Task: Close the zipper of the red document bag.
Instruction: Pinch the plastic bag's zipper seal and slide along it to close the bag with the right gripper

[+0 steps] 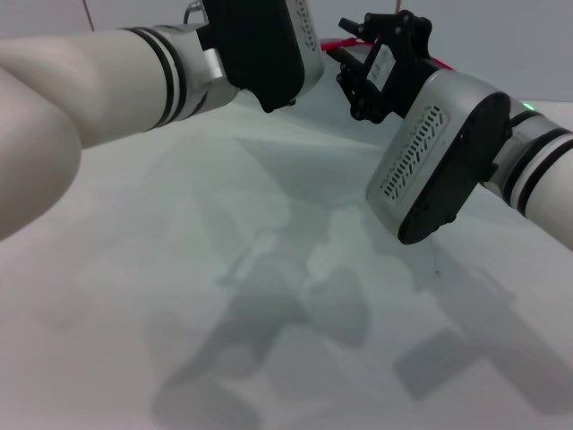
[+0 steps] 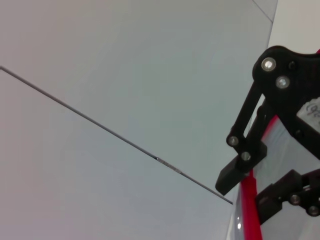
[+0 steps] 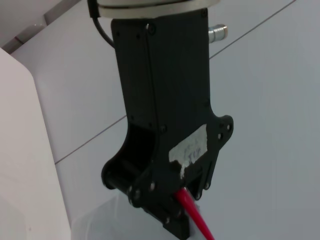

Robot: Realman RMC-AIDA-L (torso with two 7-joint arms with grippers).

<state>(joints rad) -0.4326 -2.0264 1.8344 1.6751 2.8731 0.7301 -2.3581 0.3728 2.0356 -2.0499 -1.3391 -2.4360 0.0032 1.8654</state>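
The red document bag shows only as a pale translucent patch below my left gripper. Its zipper is a bright red strip coming out from between that gripper's fingers, which are shut on the bag's red edge. In the left wrist view the zipper runs between the black fingers of my right gripper, which are partly open around it. In the head view both grippers meet at the table's far edge. Only bits of the zipper show beside my right gripper.
The white table stretches bare toward me, crossed by the arms' shadows. My left forearm and right forearm reach over it. A white panel stands close beside the grippers.
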